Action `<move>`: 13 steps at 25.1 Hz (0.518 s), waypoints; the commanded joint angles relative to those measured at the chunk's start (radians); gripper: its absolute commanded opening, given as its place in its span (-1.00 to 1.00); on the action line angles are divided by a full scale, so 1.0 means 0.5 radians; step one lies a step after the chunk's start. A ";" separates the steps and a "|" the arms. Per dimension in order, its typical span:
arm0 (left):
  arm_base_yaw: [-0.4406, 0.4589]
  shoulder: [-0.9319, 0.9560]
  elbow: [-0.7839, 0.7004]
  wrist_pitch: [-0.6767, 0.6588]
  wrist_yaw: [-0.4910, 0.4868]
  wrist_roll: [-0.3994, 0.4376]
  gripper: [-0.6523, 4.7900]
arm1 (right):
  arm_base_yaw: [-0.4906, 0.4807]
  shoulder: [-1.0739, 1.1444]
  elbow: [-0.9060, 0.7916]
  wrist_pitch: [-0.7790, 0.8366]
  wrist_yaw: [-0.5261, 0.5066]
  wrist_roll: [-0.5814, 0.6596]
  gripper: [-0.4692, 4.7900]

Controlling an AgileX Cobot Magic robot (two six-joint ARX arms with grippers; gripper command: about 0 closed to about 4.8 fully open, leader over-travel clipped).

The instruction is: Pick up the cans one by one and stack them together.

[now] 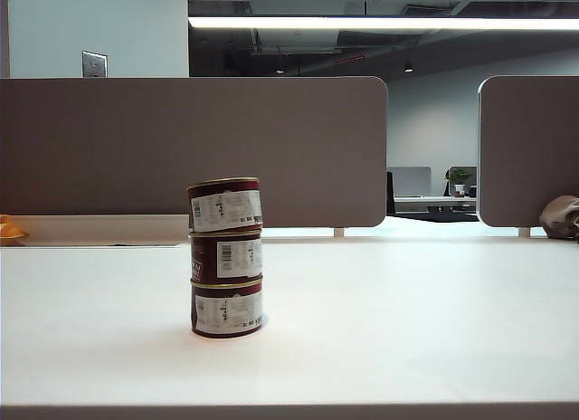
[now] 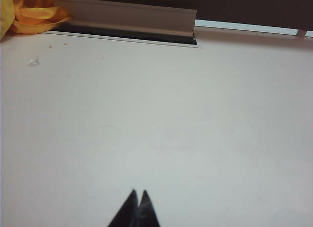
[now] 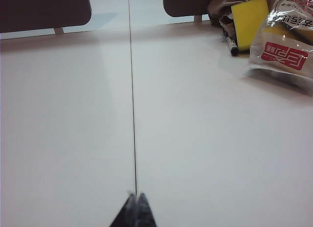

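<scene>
stack: three cans (image 1: 226,257) upright on tabletop (image 1: 407,320) | left gripper (image 2: 138,193), right gripper (image 3: 136,195): jaws pressed together, empty, cans in neither wrist view | nearer arm: cannot tell

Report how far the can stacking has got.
Done: all three cans stand in one column on the white table, the bottom can, middle can and top can, the top one slightly tilted. In hand: nothing; the left gripper and right gripper are shut and empty over bare tabletop, neither in the exterior view. Left: no loose can shows, so stacking looks finished.
</scene>
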 commanded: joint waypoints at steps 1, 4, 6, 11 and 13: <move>0.002 0.002 -0.004 0.011 0.003 0.002 -0.76 | 0.003 0.000 -0.003 0.027 0.011 0.013 -0.82; 0.002 0.002 -0.004 0.011 0.003 0.002 -0.76 | 0.001 0.000 -0.003 0.027 0.008 0.012 -0.82; 0.002 0.002 -0.004 0.011 0.003 0.002 -0.76 | -0.018 0.000 -0.003 0.027 0.006 0.012 -0.82; 0.002 0.002 -0.004 0.011 0.003 0.002 -0.76 | -0.081 0.000 -0.004 0.027 0.007 0.012 -0.82; 0.002 0.002 -0.004 0.011 0.003 0.002 -0.76 | -0.119 0.000 -0.004 0.027 0.006 0.013 -0.82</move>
